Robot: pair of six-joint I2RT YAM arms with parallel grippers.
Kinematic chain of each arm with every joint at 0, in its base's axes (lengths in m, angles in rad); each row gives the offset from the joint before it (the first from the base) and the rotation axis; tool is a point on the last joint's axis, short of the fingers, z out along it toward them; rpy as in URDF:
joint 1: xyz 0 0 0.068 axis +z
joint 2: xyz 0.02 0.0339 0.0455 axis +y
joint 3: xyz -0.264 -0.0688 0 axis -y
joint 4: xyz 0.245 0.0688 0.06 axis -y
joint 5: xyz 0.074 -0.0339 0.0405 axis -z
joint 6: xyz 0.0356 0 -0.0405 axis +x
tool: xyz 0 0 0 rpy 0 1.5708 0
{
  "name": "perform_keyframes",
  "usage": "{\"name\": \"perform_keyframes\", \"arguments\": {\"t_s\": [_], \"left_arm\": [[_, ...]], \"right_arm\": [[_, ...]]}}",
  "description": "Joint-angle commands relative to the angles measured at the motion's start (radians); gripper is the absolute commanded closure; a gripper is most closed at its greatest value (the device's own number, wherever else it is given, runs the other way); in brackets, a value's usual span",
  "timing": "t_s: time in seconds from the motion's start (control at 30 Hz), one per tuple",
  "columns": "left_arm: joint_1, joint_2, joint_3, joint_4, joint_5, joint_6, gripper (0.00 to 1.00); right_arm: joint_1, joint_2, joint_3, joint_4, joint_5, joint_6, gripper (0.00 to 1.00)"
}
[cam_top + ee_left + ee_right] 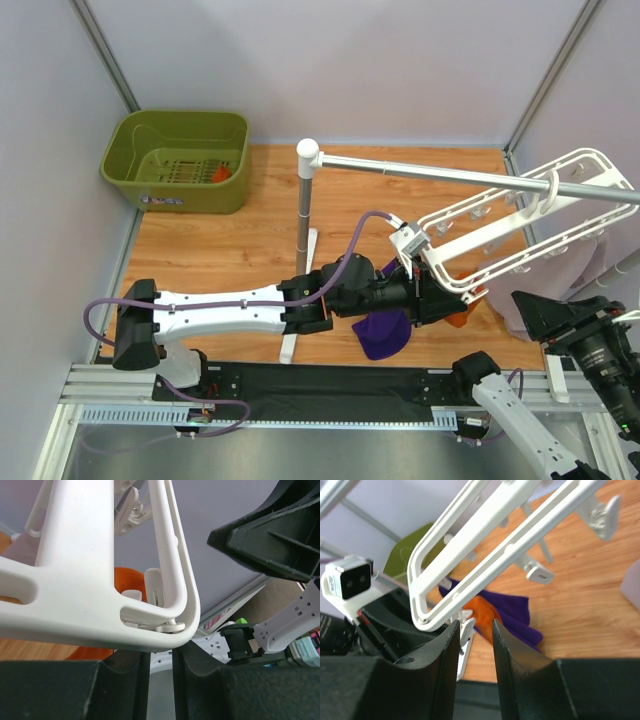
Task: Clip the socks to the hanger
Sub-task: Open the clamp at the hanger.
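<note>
The white hanger (450, 275) hangs tilted from the silver rail at the right. My left gripper (432, 290) reaches across to the hanger's near corner. In the left wrist view that corner (75, 580) lies across the tips of my left gripper (161, 652), whose jaws are closed to a narrow slit on its edge. One orange sock (458, 318) sits just under that corner, beside a clip (152, 585); whether the clip holds it cannot be told. A second sock (222, 173) lies in the basket. My right gripper (522, 300) stands short of the hanger (520, 545), jaws (472, 625) apart and empty, facing the sock (482, 615).
A green basket (120, 150) stands at the back left. The silver rail (430, 175) runs right from a white post (305, 200) mid-table. A dark purple cloth (385, 335) lies on the wood below the left gripper. Pale lilac cloth (600, 260) hangs at the right.
</note>
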Motion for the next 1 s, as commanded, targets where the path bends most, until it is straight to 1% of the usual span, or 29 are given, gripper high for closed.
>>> {"name": "perform_keyframes", "arguments": {"t_s": [0.0, 0.1, 0.2, 0.33, 0.37, 0.43, 0.5, 0.53, 0.6, 0.67, 0.77, 0.87, 0.97], "left_arm": [[-0.003, -0.027, -0.013, 0.019, -0.014, 0.064, 1.0], [-0.003, -0.036, -0.011, -0.006, -0.033, 0.074, 1.0], [0.0, -0.045, -0.007, -0.024, -0.033, 0.075, 1.0], [0.002, -0.059, 0.0, -0.055, -0.031, 0.078, 1.0], [0.002, -0.065, -0.002, -0.06, -0.058, 0.078, 1.0], [0.0, -0.081, -0.003, -0.069, -0.065, 0.078, 1.0], [0.002, -0.09, -0.002, -0.075, -0.066, 0.08, 1.0], [0.001, -0.093, -0.002, -0.084, -0.066, 0.08, 1.0], [0.0, -0.096, -0.002, -0.089, -0.068, 0.078, 1.0], [0.0, -0.096, -0.003, -0.095, -0.075, 0.077, 1.0], [0.004, -0.111, -0.007, -0.118, -0.098, 0.072, 1.0], [0.008, -0.134, -0.02, -0.141, -0.148, 0.072, 1.0], [0.014, -0.156, -0.034, -0.158, -0.204, 0.083, 1.0]], "right_arm": [[0.005, 0.003, 0.055, -0.152, 0.211, -0.072, 0.66], [0.006, 0.005, 0.024, -0.151, 0.291, -0.124, 0.61], [0.011, -0.024, -0.048, -0.082, 0.329, -0.184, 0.59], [0.017, -0.104, -0.141, 0.056, 0.29, -0.264, 0.56], [0.017, -0.116, -0.166, 0.122, 0.273, -0.308, 0.54], [0.017, -0.141, -0.233, 0.177, 0.225, -0.344, 0.5], [0.018, -0.167, -0.295, 0.252, 0.192, -0.387, 0.48], [0.018, -0.176, -0.324, 0.31, 0.179, -0.399, 0.46], [0.018, -0.201, -0.391, 0.36, 0.162, -0.433, 0.42], [0.018, -0.205, -0.419, 0.412, 0.15, -0.448, 0.39], [0.018, -0.217, -0.471, 0.492, 0.075, -0.485, 0.38], [0.018, -0.222, -0.49, 0.544, 0.05, -0.502, 0.39], [0.018, -0.23, -0.498, 0.589, 0.014, -0.517, 0.44]]}}
